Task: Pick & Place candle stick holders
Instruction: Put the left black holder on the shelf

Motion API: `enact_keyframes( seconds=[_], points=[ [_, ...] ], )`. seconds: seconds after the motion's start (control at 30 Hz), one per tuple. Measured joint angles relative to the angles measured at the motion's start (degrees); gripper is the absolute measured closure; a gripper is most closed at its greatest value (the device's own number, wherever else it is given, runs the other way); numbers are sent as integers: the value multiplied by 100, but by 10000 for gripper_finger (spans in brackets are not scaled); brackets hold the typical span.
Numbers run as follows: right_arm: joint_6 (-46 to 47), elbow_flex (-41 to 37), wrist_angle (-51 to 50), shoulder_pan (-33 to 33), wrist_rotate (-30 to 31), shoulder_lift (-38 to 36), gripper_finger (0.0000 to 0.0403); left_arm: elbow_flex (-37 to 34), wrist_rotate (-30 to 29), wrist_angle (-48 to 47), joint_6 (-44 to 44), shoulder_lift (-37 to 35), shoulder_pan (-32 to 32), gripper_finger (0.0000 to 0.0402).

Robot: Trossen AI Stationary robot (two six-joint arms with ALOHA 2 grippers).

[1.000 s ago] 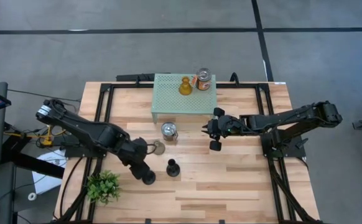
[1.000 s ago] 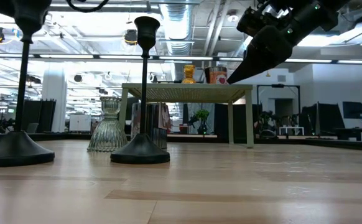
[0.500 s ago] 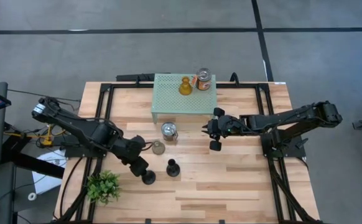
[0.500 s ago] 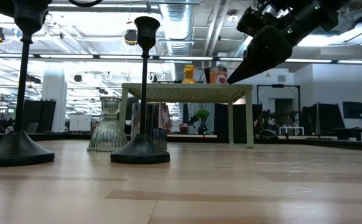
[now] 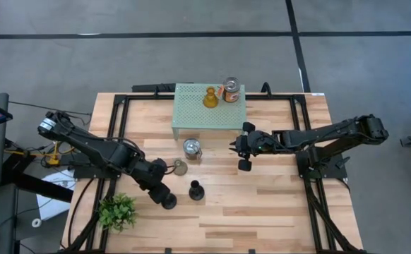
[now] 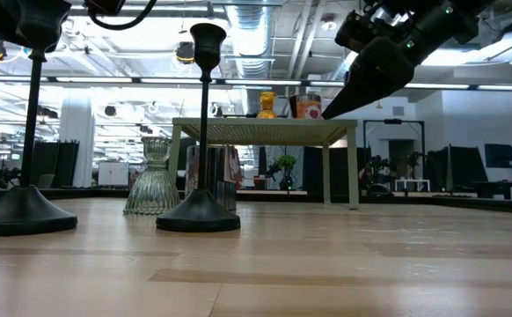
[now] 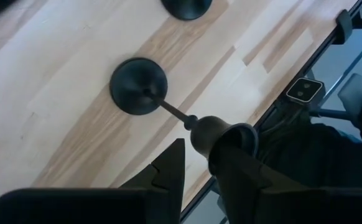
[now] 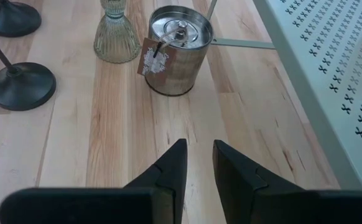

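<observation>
While the left gripper point(image 7: 196, 165) is still part open at the cup at the top of one black holder point(image 7: 139, 86), the holder's round base sits flat on the table point(image 5: 262, 204) near the front-left, with the second black holder point(image 5: 195, 190) just beside it. The grip would be high on a tall, thin stem, so a sideways pull could tip the base, swing it into that neighbour and knock it over; the cup has only one finger at it so far, so it might also slip free on a lift. The right gripper point(image 8: 196, 163) hovers empty over mid-table, jaws a narrow gap apart, pointing toward the silvery jar point(image 8: 175, 50) and the ribbed grey-olive holder point(image 8: 116, 34) beside it. An amber holder point(image 5: 209, 97) and another jar point(image 5: 231, 89) already stand on the green rack point(image 5: 191, 116). Carrying the tall holder there risks clipping the jar or the rack's edge. The plant point(image 5: 117, 211) lies close to the left arm.
</observation>
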Motion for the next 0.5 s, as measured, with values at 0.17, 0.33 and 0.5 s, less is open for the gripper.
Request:
enact_keyframes(
  seconds=[0.17, 0.33, 0.5],
  points=[
    [0, 0, -9, 0, 1, 0, 333, -7, -32, 15, 25, 55, 0, 319],
    [0, 0, -22, 0, 1, 0, 333, -2, -120, 29, 29, 135, 0, 360],
    [0, 0, -37, 0, 1, 0, 333, 8, -208, -52, -137, 98, 4, 388]
  ],
)
